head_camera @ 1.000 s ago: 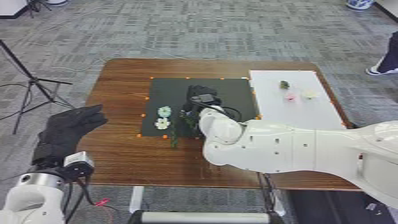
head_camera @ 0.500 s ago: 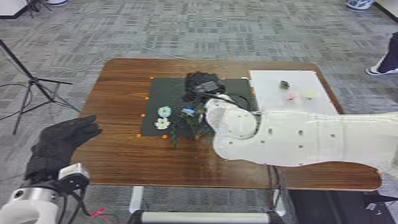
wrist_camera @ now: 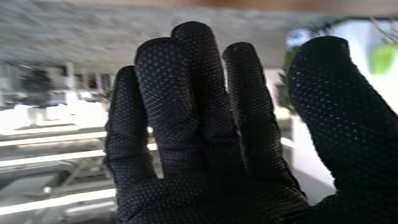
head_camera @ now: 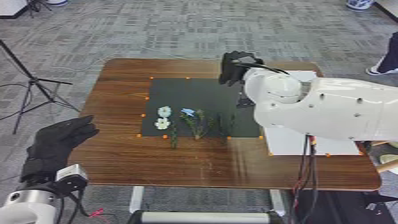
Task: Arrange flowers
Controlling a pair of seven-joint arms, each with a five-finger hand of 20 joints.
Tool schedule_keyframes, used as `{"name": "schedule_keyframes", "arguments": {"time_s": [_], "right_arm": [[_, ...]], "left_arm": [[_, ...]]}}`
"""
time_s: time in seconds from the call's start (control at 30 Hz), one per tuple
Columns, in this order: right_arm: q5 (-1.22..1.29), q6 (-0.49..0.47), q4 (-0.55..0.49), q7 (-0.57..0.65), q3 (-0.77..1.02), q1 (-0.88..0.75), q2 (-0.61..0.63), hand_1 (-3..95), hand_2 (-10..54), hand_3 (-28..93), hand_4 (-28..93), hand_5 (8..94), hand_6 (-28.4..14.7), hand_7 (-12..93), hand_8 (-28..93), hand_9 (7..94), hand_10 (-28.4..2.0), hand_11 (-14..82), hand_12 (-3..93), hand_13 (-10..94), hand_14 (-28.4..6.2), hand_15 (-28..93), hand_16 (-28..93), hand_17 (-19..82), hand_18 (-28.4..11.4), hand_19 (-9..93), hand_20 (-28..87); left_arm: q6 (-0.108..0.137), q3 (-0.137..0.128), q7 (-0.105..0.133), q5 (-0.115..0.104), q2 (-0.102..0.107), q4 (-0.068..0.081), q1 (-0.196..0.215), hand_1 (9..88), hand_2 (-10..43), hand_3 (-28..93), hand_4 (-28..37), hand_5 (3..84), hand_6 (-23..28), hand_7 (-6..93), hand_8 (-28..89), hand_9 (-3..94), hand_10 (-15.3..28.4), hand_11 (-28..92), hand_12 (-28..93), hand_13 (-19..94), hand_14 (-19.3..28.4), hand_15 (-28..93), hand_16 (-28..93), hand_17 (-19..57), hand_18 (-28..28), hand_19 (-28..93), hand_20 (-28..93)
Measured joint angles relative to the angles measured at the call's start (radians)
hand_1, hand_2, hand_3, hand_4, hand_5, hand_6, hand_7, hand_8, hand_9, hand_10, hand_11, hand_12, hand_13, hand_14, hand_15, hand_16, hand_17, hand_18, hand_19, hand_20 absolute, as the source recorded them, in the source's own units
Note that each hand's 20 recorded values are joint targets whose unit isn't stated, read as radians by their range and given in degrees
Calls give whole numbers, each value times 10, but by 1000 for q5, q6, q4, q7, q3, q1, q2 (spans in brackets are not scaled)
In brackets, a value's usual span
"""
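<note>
Hanging by the far edge of the brown tabletop (head_camera: 124, 165), one right hand (head_camera: 233, 70), black-gloved: open, fingers straight and thumb held apart, palm without a flower, as the right wrist view shows. Position: near the far right corner of the black mat (head_camera: 191, 90); the white right arm (head_camera: 333, 107) covers part of the white sheet (head_camera: 298, 145).

Item, one pale blue flower (head_camera: 164, 111), lying on the mat's left part. Item, one cream flower (head_camera: 163, 123), just nearer the robot. Item, one blue flower (head_camera: 187, 112), right of the pale pair (the brightest of the lot), beside green sprigs (head_camera: 199, 125) that lie toward the mat's near edge.

Also listed, one left hand (head_camera: 60, 142), nearly closed, beside the tabletop's left edge, apart from all flowers.
</note>
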Motion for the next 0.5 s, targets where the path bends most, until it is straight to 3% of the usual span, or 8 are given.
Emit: {"name": "schedule_keyframes", "arguments": {"time_s": [0.2, 0.5], "right_arm": [[-94, 32, 90, 60, -137, 50, 49, 315, -45, 793, -256, 500, -24, 195, -152, 612, -183, 242, 156, 596, -145, 668, 156, 182, -251, 846, 66], [-45, -20, 161, 113, -65, -32, 109, 318, -47, 792, -260, 497, -24, 196, -152, 616, -184, 241, 155, 602, -145, 672, 150, 185, -254, 843, 78]], "left_arm": [[4, 8, 16, -12, 8, 0, 0, 243, -12, 873, -220, 562, 133, 160, -106, 470, 206, 379, 125, 334, 237, 564, -90, -57, 178, 433, 134], [3, 23, 22, -15, 16, 3, -9, 243, -12, 873, -220, 562, 133, 160, -106, 470, 206, 378, 125, 334, 237, 563, -90, -57, 178, 433, 134]]}}
